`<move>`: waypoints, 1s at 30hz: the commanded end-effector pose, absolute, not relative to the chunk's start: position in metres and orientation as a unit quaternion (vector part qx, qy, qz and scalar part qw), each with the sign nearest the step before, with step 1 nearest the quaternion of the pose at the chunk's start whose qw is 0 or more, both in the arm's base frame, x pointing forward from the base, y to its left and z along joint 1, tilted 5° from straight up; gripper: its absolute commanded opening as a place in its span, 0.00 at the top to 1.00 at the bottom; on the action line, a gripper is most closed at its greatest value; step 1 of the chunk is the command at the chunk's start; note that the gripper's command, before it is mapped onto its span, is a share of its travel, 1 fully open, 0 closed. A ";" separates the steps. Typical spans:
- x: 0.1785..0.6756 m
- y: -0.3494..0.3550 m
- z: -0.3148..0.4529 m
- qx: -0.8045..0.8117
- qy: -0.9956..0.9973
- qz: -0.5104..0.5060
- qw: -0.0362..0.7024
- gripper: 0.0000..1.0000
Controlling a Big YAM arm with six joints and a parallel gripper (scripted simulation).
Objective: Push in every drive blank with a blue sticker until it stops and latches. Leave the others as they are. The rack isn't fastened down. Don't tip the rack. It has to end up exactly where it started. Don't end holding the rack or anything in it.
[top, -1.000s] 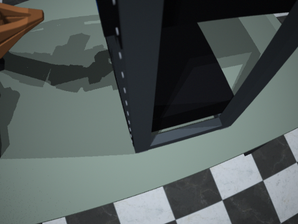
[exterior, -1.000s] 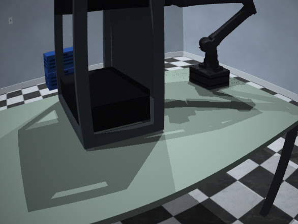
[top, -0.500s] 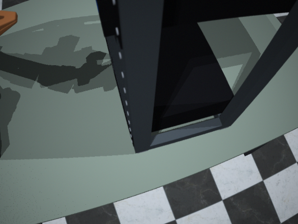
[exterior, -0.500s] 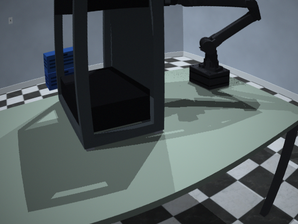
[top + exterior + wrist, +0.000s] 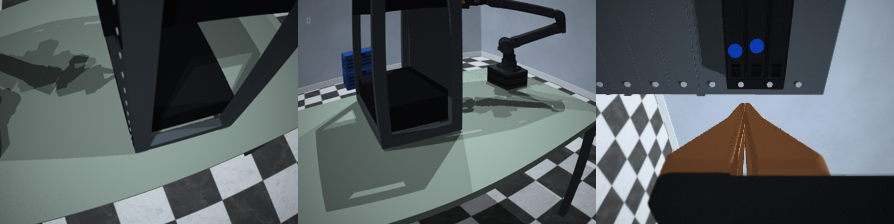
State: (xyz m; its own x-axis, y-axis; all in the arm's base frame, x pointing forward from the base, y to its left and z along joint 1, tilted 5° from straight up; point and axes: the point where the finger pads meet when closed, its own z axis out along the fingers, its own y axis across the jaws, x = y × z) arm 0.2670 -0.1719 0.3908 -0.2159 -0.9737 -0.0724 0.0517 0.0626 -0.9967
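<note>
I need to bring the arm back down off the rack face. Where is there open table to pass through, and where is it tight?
Open table lies between the rack and the arm's base, and along the near edge in front of the rack. It is tight at the rack face, where the gripper, jaws shut and holding nothing, sits just off the two blue-stickered blanks.

The rack (image 5: 379,76) is cut off at the upper edge in the top and exterior views; its top is not shown. The arm (image 5: 534,33) reaches the rack along the upper edge of the exterior view, and part of the gripper can be seen there, and neither appears in the top view. In the wrist view, the blanks (image 5: 756,35) run out of the picture at the upper edge. How far each one protrudes cannot be determined. The gripper (image 5: 744,107) body is cut off at the lower edge.
</note>
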 end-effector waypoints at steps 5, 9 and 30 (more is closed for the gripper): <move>0.220 -0.164 0.404 -0.403 0.558 -0.557 0.465 1.00; 0.203 -0.160 0.397 -0.402 0.562 -0.553 0.465 1.00; 0.174 -0.151 0.403 -0.409 0.553 -0.562 0.460 1.00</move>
State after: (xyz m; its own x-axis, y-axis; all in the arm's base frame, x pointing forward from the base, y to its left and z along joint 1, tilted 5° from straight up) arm 0.1752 -0.1540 0.3950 -0.2405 -0.9685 -0.0645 0.0571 0.0523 -0.9970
